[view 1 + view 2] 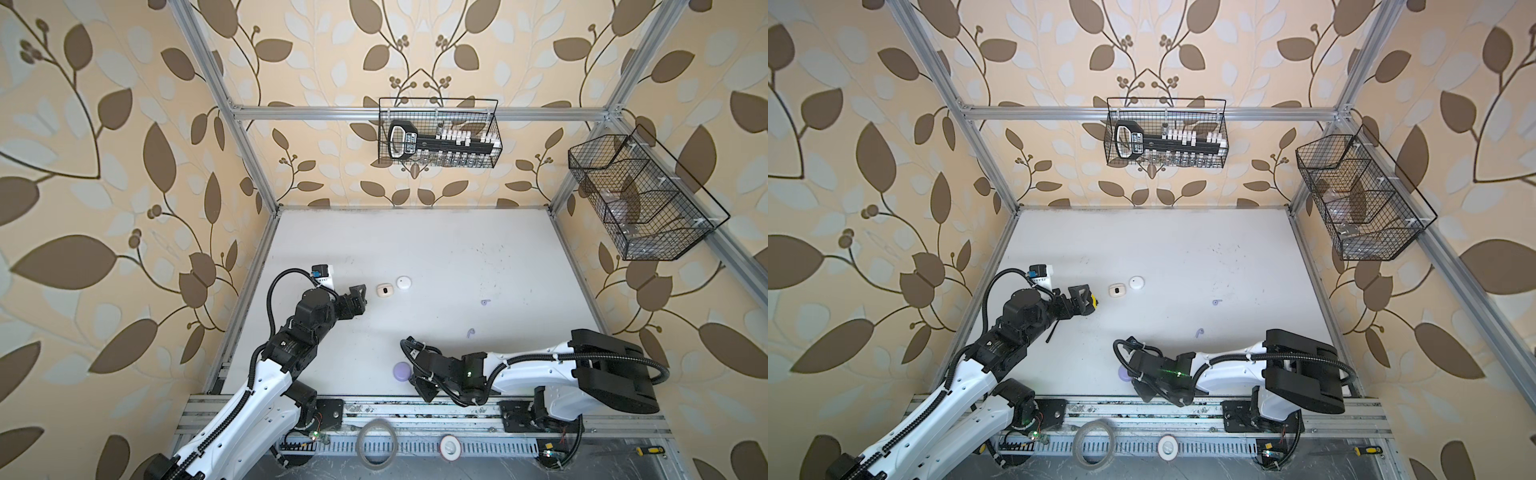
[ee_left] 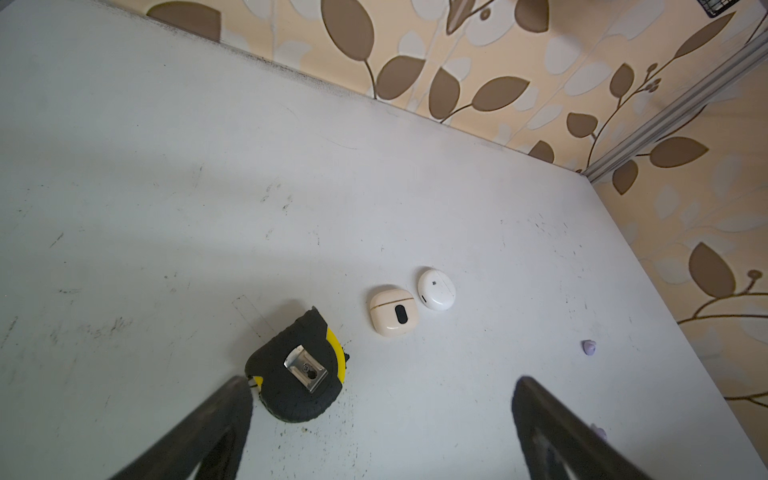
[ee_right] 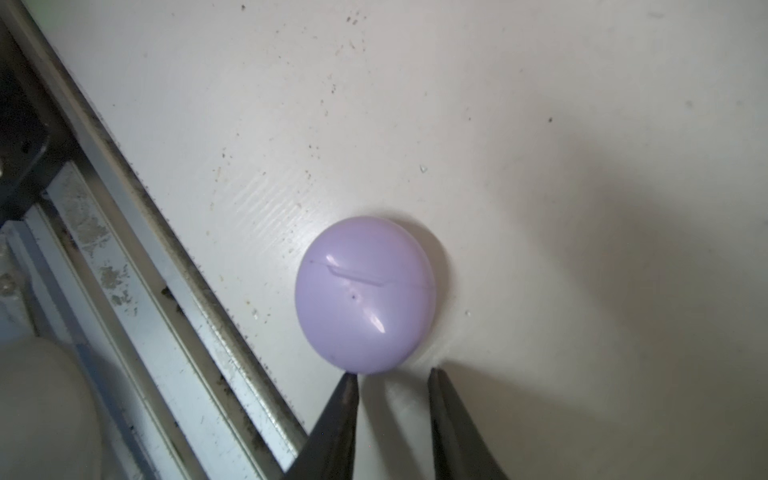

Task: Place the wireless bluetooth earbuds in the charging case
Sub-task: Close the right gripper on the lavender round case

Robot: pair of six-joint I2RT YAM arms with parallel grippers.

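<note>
While the left jaws hang wide apart over the table (image 1: 415, 249) with nothing between them, a tape measure (image 2: 297, 368) (black and yellow, clip side up) lies just beside one finger

Past it the cream case (image 2: 393, 309) and white case (image 2: 436, 289) lie just beside each other, both shut

Two lavender earbuds lie loose on the bare table, right of centre in both top views: one (image 1: 485, 302) farther back, one (image 1: 471, 332) nearer the right arm (image 1: 528, 365), apart from each other and well apart from every case

Right jaws are low at the front of the table, a narrow gap between them, nothing clamped. Their tips sit at the rim of the lavender case (image 3: 365, 295): one tip right at its edge (contact cannot be told), the other on bare table beside it. Lavender case is shut, lying flat near the front rail (image 3: 166, 291)
</note>
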